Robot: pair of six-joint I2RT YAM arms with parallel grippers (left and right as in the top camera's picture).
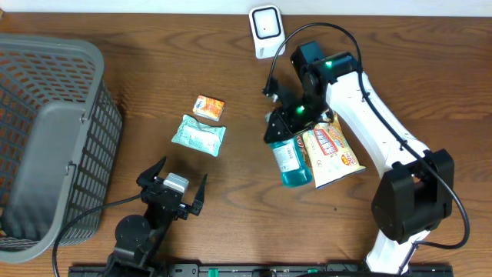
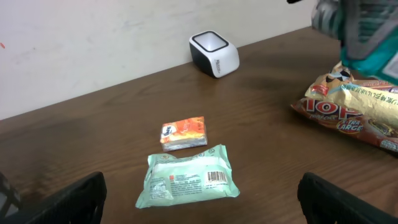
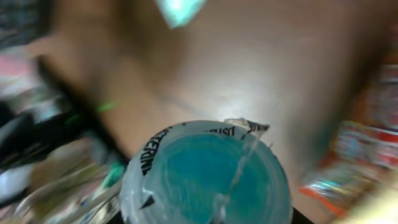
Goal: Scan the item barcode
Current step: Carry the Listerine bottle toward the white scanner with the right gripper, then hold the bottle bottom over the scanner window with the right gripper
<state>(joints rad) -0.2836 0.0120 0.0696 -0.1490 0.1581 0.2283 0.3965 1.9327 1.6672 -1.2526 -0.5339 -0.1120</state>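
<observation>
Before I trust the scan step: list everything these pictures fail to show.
- Blue bottle: no barcode can be found. The right wrist view is motion-blurred, the left wrist view cuts the bottle off at its top edge, and overhead the label print is too small.
- Snack bag: cut off by the right edge in the left wrist view.

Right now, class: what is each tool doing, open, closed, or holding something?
Left tool: open, holding nothing.
Right tool: closed on the blue bottle.
</observation>
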